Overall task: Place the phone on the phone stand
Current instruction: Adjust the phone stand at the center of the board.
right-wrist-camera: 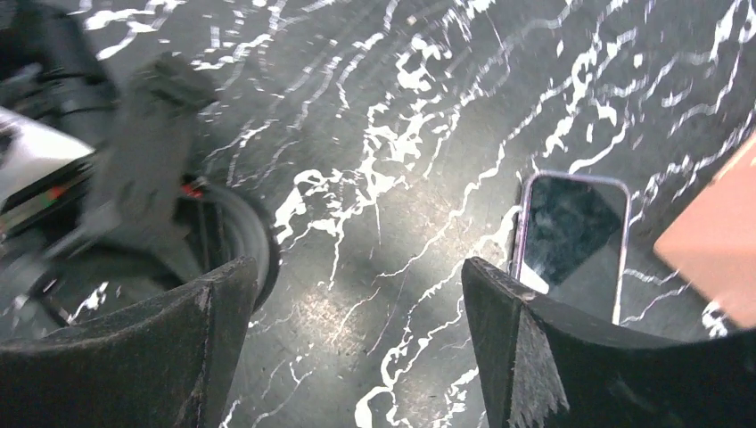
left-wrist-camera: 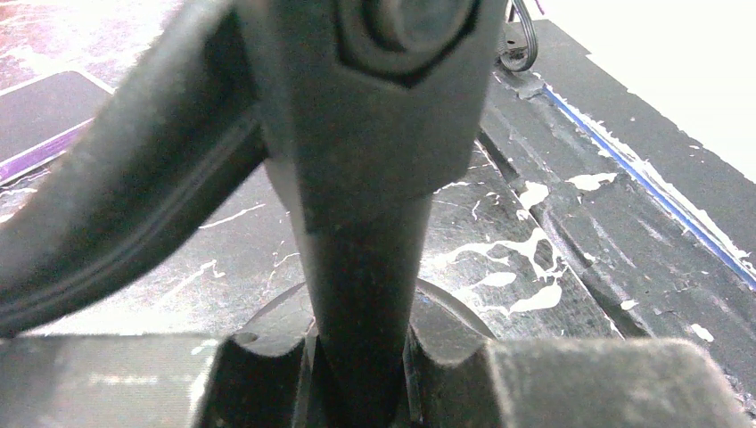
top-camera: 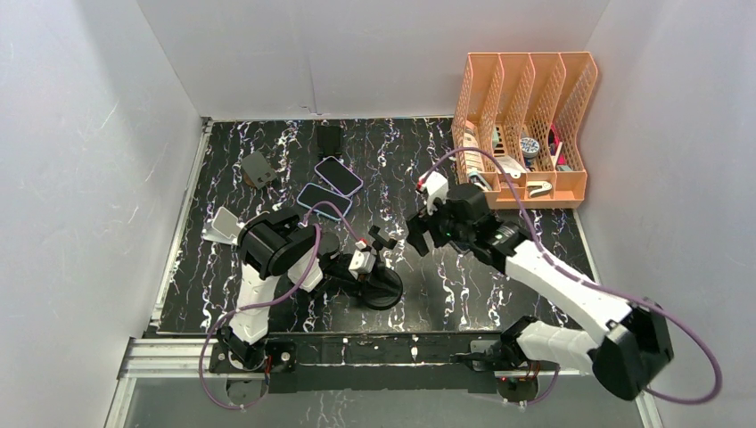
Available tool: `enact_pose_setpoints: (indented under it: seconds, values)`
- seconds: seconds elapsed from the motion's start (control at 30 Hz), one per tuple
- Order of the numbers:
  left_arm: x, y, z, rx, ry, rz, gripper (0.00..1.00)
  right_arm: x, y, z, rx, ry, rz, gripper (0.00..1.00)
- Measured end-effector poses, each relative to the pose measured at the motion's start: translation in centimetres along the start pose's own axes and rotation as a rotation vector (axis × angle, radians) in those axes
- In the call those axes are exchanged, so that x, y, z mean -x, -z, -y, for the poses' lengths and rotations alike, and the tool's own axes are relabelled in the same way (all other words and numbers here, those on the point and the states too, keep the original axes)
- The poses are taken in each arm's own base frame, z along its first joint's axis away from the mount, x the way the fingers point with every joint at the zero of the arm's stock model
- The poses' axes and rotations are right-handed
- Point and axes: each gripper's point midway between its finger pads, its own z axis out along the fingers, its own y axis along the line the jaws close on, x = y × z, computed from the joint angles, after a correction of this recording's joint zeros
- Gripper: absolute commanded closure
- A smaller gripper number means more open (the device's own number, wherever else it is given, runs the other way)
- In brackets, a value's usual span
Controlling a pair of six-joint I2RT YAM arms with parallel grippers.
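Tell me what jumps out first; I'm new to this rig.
The orange file rack stands out at the far right corner of the black marbled table. Near the front edge, the left gripper clamps the black phone stand, with the nearer phone lying flat beyond it.

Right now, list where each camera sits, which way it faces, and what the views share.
Top external: high behind the bases, looking down on the table; both arms show whole.
Left wrist: on the left gripper, facing the black stand, whose stem is clamped between its fingers, seen along the bottom.
Right wrist: on the right gripper, angled down at the table; its open fingers show low, a phone lying beyond them.
Shared: all three views show the stand.
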Motion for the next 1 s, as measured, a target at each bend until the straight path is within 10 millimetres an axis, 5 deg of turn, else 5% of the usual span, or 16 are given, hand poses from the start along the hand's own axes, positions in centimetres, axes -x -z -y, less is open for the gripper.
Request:
enact_pose_setpoints:
  seconds: [0.23,0.47,0.73,1.0]
  values:
    - [0.0,-0.1,0.2,-0.033,0.007,0.006,1.00,1.9,4.2,-1.1,0.273,0.117,0.137,0.12]
    - [0.0,-0.1,0.3,-0.043,0.009,0.008,1.00,1.4,2.3,-3.0,0.587,0.110,0.084,0.21]
    - [0.0,-0.1,0.3,-0.050,0.010,0.009,1.00,3.7,2.6,-4.8,0.713,0.164,0.142,0.29]
    - [0.0,-0.1,0.3,-0.052,0.011,0.010,1.00,3.4,2.7,-7.6,0.791,0.208,0.132,0.33]
